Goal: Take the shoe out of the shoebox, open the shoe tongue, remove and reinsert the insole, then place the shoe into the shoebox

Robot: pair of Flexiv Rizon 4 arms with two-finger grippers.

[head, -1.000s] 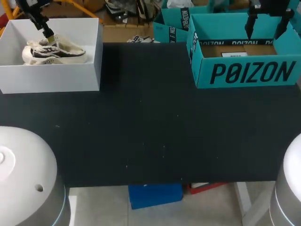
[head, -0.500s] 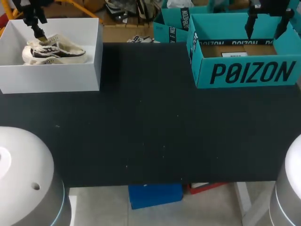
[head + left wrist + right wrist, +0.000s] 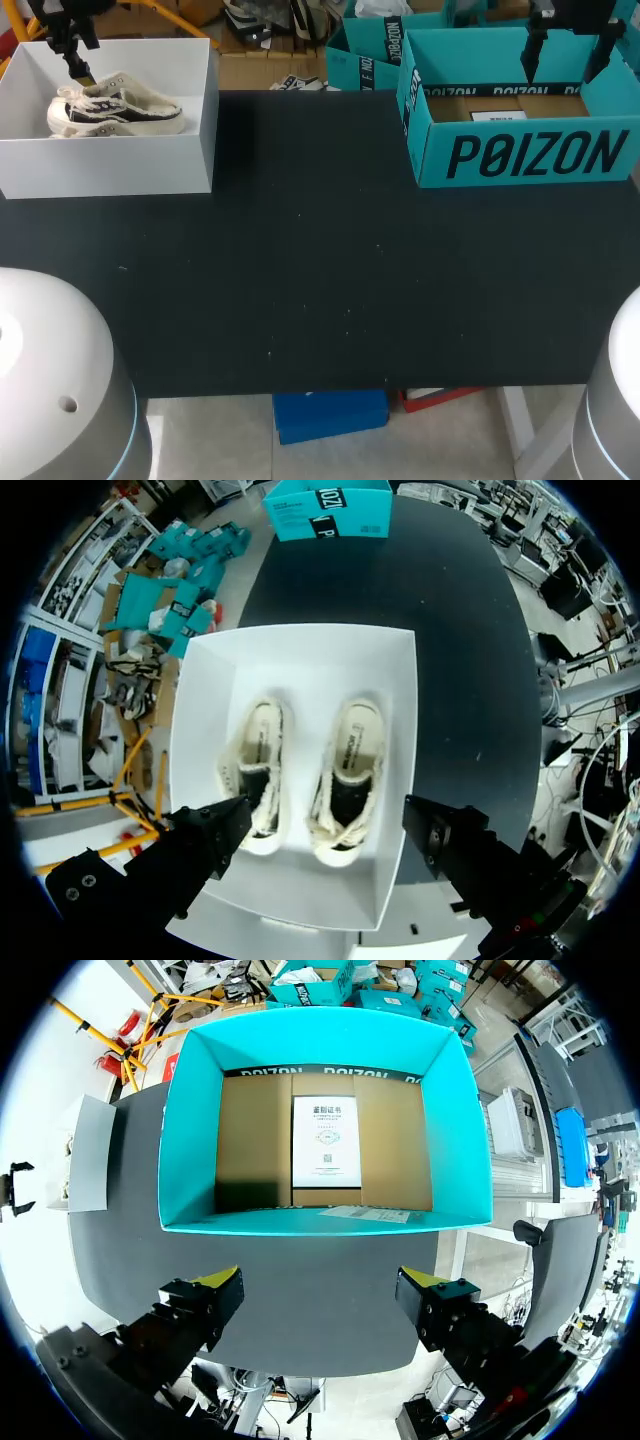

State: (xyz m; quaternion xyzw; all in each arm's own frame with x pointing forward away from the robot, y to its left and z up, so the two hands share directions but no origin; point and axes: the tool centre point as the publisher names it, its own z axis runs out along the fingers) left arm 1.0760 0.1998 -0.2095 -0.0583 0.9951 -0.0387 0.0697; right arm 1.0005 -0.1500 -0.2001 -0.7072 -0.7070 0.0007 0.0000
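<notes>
Head view, left hand: my left hand hangs over the far corner of the white shoebox. From here I cannot judge its fingers.
Head view, shoe: the shoe lies just below and beside that hand, inside the shoebox. It has a cream fleecy collar, dark side panels and a pale sole.
Head view, right hand: my right hand hovers over the teal box, well apart from the shoe, on the other side of the table.
Left wrist view, hand: my left hand has its fingers spread wide and grips nothing.
Left wrist view, shoes: a second shoe lies beside the first, both ahead of the hand. Their toes seem to point toward it, and the insoles show through the openings.
Left wrist view, risk: the shoes lie close together, so a finger could catch both. The soft collar may squash and slip in my grip. A finger could also strike the box wall and shove the light box.
Right wrist view, hand: my right hand is spread wide and holds nothing.
Right wrist view, box: the teal box ahead holds only a paper sheet.
</notes>
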